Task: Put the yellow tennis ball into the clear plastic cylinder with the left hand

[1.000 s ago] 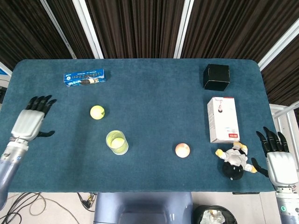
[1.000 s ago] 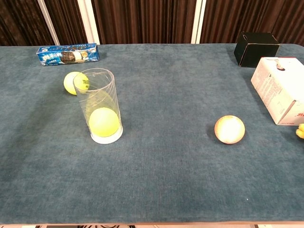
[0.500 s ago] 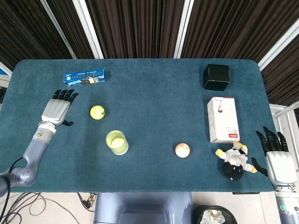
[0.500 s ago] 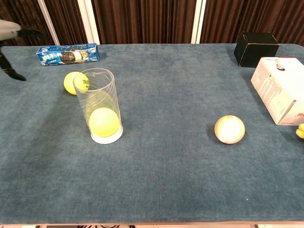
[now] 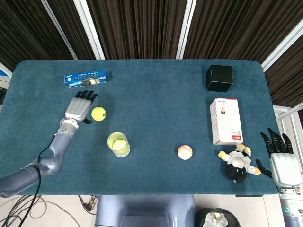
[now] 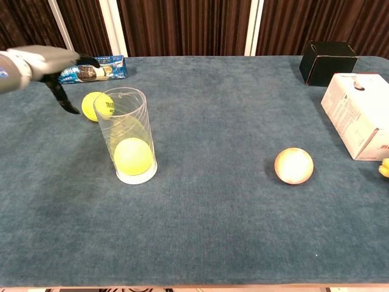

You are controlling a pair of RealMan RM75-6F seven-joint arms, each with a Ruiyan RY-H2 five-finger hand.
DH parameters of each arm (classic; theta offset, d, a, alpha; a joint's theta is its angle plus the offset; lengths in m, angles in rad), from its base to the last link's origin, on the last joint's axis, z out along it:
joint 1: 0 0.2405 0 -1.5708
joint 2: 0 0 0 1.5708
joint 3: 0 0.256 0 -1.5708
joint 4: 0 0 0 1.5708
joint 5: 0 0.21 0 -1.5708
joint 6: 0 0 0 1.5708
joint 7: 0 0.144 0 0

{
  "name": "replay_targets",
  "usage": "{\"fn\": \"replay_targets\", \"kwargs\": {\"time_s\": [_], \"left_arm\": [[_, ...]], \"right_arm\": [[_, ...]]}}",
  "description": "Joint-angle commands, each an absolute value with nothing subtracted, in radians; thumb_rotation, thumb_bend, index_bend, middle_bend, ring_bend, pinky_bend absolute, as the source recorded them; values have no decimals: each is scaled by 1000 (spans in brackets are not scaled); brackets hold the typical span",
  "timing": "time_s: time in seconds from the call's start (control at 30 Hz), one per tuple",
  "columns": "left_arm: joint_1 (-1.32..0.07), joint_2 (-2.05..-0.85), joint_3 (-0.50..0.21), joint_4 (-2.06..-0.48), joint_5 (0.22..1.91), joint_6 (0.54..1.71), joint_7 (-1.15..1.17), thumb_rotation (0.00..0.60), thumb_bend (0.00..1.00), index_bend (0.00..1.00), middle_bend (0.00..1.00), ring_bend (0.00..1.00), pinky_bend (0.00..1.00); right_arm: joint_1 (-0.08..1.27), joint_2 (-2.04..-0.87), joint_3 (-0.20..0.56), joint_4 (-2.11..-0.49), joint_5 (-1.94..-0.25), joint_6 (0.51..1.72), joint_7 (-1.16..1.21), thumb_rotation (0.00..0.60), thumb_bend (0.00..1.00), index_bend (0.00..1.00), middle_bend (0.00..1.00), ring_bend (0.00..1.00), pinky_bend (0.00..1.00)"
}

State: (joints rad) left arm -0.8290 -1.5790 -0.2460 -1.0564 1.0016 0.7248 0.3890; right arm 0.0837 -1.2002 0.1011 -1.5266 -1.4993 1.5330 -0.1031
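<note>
A yellow tennis ball [image 5: 98, 114] [image 6: 95, 106] lies on the blue table, just behind and left of the clear plastic cylinder [image 5: 118, 144] [image 6: 129, 135]. The cylinder stands upright with another yellow ball [image 6: 133, 156] at its bottom. My left hand [image 5: 79, 106] [image 6: 50, 66] hovers with fingers spread right beside the loose ball, on its left, holding nothing. My right hand [image 5: 283, 161] hovers open above the table's near right corner, just right of the plush toy.
A blue snack packet [image 5: 85, 78] lies behind the left hand. An orange-white ball [image 5: 184, 152], a white box [image 5: 226, 121], a black box [image 5: 219, 78] and a plush toy [image 5: 238, 161] occupy the right half of the table [image 5: 156, 104].
My left hand has swept rightward from the table's left edge to just beside the loose tennis ball. The right hand and all objects stayed put.
</note>
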Motion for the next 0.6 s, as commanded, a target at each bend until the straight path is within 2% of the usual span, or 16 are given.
{"fn": "replay_targets", "kwargs": {"time_s": [0.03,0.17,0.4,0.6], "left_arm": [[-846,-1612,-228,-1037,1024,714,370,600,2,132,80,38,106],[-850,-1639,-211,-1016,1035,722,375,600,57,156,137,72,133],[-860,-1694,-200,-961,1028,740,401,600,135,178,182,125,211],[-864,-1726,-197,-930,1047,778,409,600,216,269,310,242,353]], "right_arm": [[82,-1198,102,-1527,-1499,1537,-99,600,352,132,35,107,44],[79,-1194,105,-1528,-1500,1544,-89,600,351,132,35,107,44],[80,-1190,106,-1523,-1493,1538,-78,600,352,132,35,107,44],[81,-1191,106,-1522,-1491,1534,-80,600,352,132,35,107,44]]}}
